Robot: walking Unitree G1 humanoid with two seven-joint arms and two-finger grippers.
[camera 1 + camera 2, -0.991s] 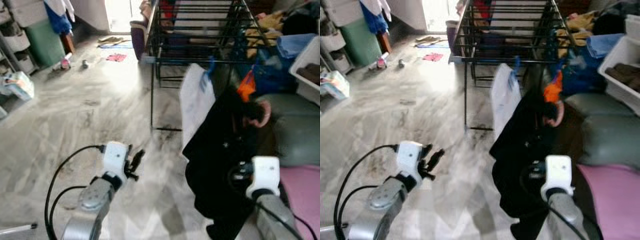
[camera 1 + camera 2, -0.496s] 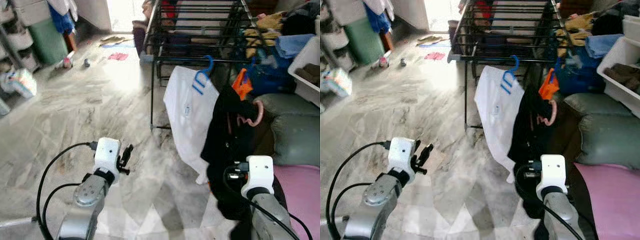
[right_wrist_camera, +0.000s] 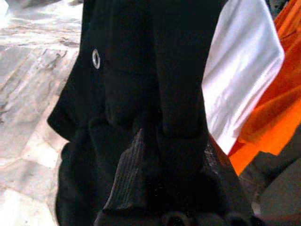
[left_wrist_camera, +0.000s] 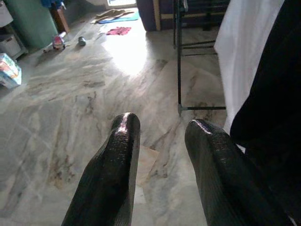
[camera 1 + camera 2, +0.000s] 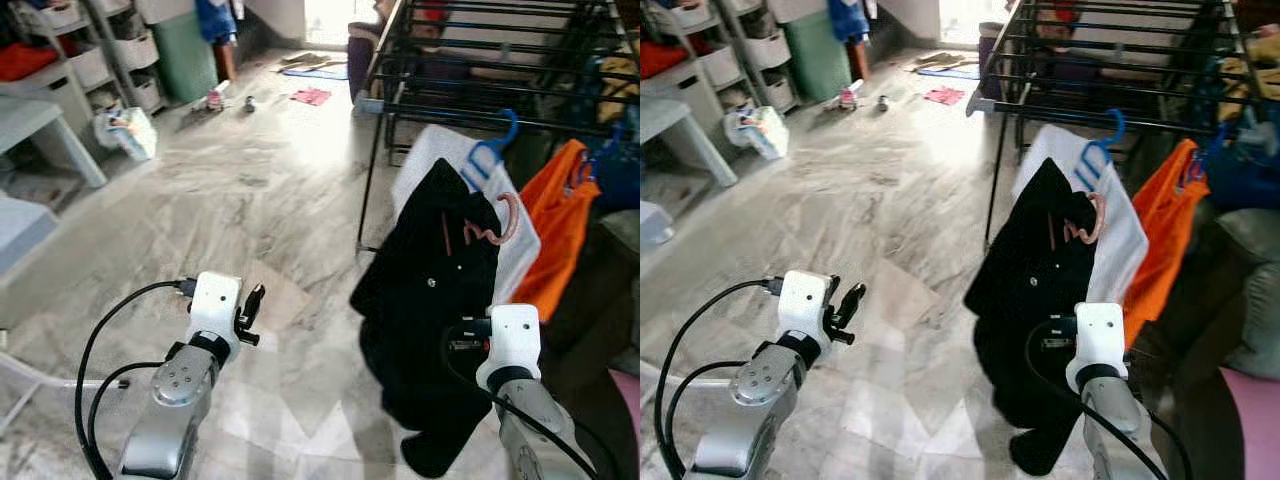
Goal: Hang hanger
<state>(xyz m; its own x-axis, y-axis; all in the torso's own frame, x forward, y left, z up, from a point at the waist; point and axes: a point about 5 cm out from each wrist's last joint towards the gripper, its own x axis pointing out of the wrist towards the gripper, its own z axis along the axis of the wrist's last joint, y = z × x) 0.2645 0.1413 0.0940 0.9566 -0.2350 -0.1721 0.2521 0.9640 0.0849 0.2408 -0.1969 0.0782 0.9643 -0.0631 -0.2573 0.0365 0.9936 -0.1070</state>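
Hanger (image 5: 497, 222), pink, carries the black garment (image 5: 432, 310) my right claw (image 3: 155, 141) seemingly grips; left claw (image 4: 157, 141) parted, empty.

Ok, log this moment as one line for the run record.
stage: carrying | right gripper: shut on black garment with pink hanger | left gripper: open, idle over floor | drying rack: ahead, white and orange garments hung

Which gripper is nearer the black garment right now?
Right. The right gripper is clamped on the black garment; the left gripper hangs apart, over the floor to its left.
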